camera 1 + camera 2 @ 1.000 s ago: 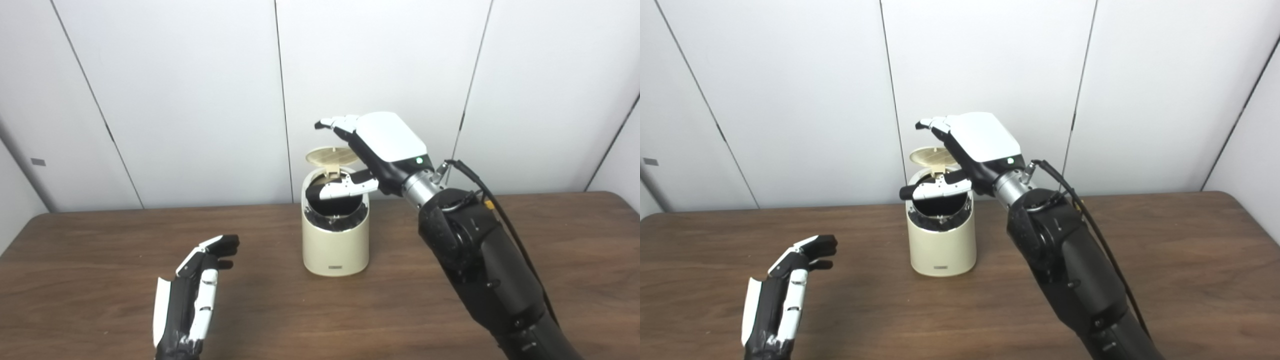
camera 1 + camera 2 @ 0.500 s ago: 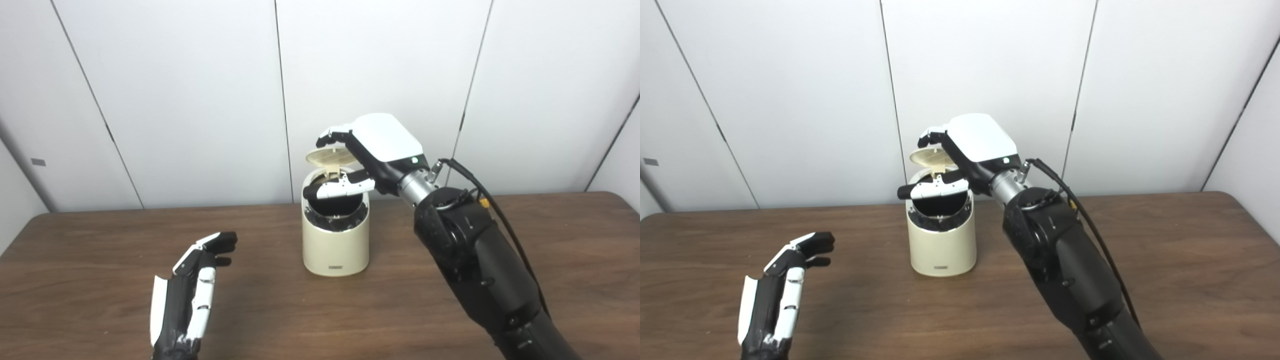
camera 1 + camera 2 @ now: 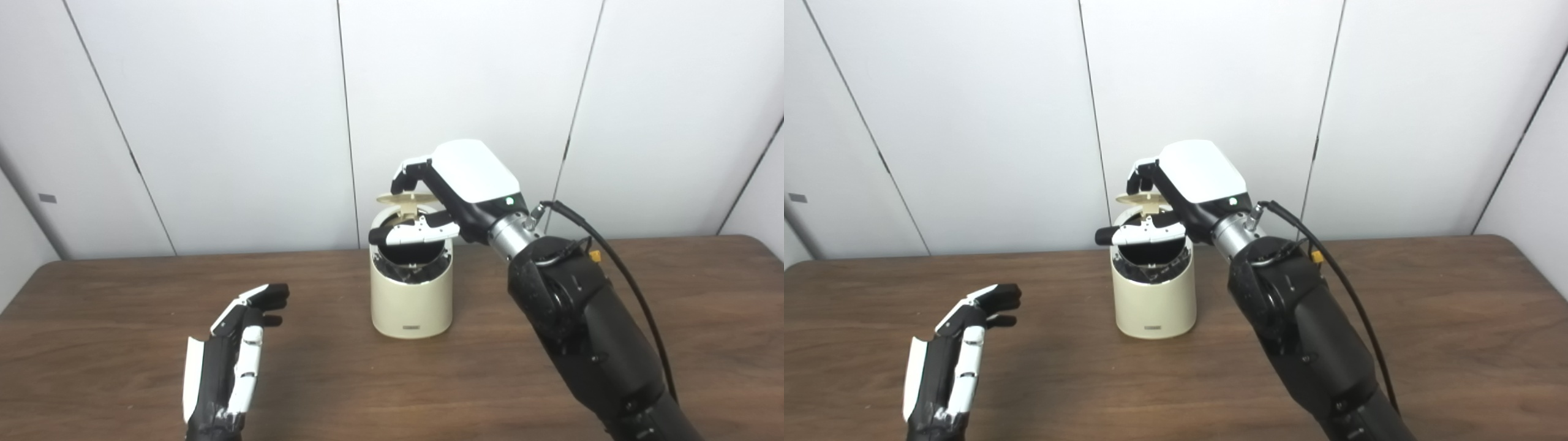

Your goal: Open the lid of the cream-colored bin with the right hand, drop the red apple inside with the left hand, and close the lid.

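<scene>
In the left eye view, the right robot hand (image 3: 456, 190) arches over the cream-colored bin (image 3: 411, 294), its curled fingers (image 3: 407, 177) pressing on the half-raised lid (image 3: 406, 198) and its thumb stretched across the open mouth. In the right eye view, the left robot hand (image 3: 952, 361) hovers above the tabletop (image 3: 1427, 318), well apart from the bin, fingers partly curled and holding nothing. No red apple shows; the bin's dark inside hides its contents.

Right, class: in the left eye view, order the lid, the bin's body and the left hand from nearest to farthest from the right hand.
1. lid: under the right hand fingers, at the bin's back.
2. bin: just below.
3. left hand: far off, at the table's near left.
</scene>
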`<state>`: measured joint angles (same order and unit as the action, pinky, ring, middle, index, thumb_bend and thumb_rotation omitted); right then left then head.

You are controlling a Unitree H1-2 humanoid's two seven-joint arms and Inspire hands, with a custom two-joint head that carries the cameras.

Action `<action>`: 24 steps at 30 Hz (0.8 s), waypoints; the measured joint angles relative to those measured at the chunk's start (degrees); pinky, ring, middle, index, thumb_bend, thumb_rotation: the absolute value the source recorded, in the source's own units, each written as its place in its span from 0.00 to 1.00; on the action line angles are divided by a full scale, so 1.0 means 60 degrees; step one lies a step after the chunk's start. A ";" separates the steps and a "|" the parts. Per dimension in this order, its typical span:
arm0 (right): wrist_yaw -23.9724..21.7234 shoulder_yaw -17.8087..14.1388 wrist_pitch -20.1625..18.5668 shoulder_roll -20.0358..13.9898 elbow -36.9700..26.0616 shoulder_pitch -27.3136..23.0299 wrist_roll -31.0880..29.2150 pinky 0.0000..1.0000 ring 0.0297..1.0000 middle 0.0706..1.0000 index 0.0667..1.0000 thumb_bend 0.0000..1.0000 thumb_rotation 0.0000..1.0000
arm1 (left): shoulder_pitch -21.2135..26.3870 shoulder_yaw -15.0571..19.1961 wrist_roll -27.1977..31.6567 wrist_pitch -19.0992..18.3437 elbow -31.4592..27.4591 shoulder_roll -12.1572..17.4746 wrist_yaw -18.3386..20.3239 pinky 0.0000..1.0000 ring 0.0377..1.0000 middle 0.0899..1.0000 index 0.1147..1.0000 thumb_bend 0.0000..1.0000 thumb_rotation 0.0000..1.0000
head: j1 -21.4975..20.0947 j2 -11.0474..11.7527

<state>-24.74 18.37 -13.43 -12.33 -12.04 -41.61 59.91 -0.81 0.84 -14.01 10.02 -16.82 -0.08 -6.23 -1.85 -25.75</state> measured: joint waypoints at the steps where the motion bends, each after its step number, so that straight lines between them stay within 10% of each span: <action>1: -0.0169 0.0005 -0.0032 -0.0009 -0.0085 0.0000 0.0022 0.75 0.73 0.65 0.61 0.87 0.96 | 0.0000 -0.0002 -0.0001 -0.0020 -0.0027 0.0000 0.0006 0.64 0.70 0.70 0.68 0.34 0.96 | -0.0015 -0.0015; 24: -0.1094 0.0005 -0.0024 -0.0120 -0.0604 0.1023 0.0238 0.80 0.76 0.66 0.63 0.86 0.98 | -0.0103 -0.0136 0.0023 -0.0477 -0.0641 -0.0002 0.0138 0.66 0.71 0.70 0.68 0.32 0.92 | 0.0044 -0.0381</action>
<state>-31.30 18.40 -13.57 -13.05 -15.66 -35.47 61.33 -1.43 0.02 -13.87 7.16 -20.66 -0.09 -5.41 -1.58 -28.04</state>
